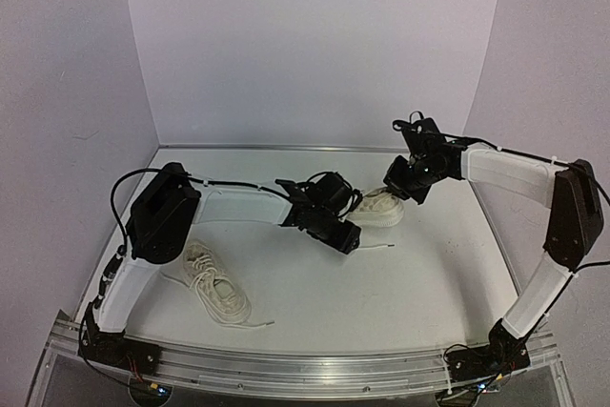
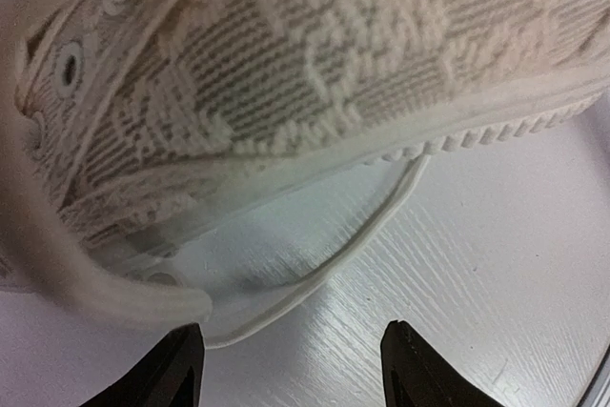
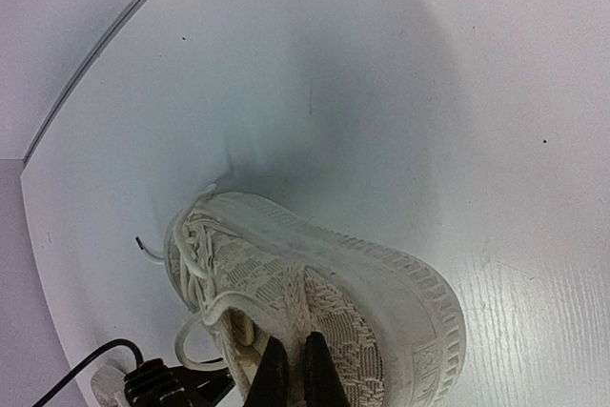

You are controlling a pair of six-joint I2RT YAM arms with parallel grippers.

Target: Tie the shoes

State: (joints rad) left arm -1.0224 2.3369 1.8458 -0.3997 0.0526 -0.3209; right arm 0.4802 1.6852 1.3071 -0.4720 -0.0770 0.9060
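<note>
Shoe [image 3: 362, 278] just ahead of left claw [image 2: 291, 361], tips apart; right claw [image 3: 295, 367] nearly closed, over it.

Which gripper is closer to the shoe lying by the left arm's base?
Left. The left gripper sits to the right of and beyond that shoe; the right gripper is farther off, at the other shoe.
</note>
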